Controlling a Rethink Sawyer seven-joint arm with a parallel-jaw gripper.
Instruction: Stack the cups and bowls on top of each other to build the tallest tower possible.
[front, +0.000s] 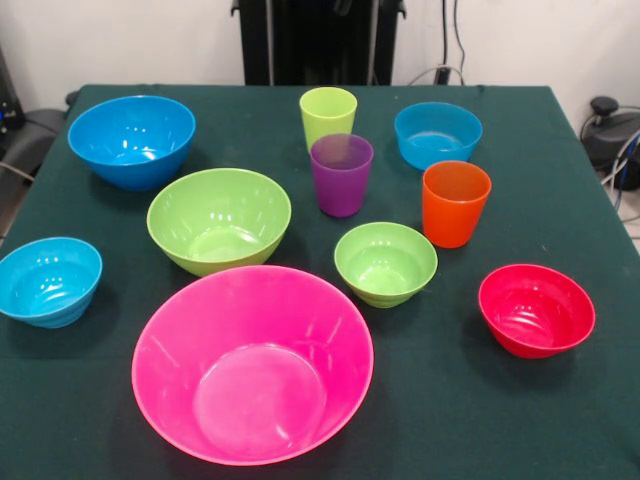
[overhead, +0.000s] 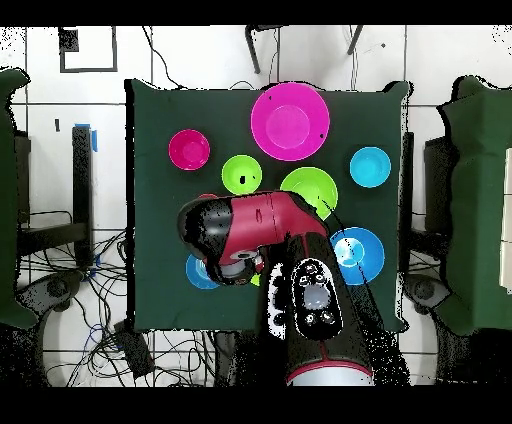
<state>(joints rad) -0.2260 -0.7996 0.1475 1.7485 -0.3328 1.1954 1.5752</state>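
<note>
Bowls and cups stand apart and upright on the green table (front: 560, 420); nothing is stacked. From the left in the front view: a small light-blue bowl (front: 48, 281) near the left edge, a large blue bowl (front: 131, 140) far left, a large green bowl (front: 219, 219), the pink bowl (front: 252, 363) nearest, a lime cup (front: 328, 116) just behind the purple cup (front: 341, 174), a small green bowl (front: 385, 263), another light-blue bowl (front: 437, 134) at the back, an orange cup (front: 455, 203), a red bowl (front: 536, 310). Overhead, the red and black arm (overhead: 262, 240) hangs over the table; its gripper cannot be made out, so its state is unknown.
</note>
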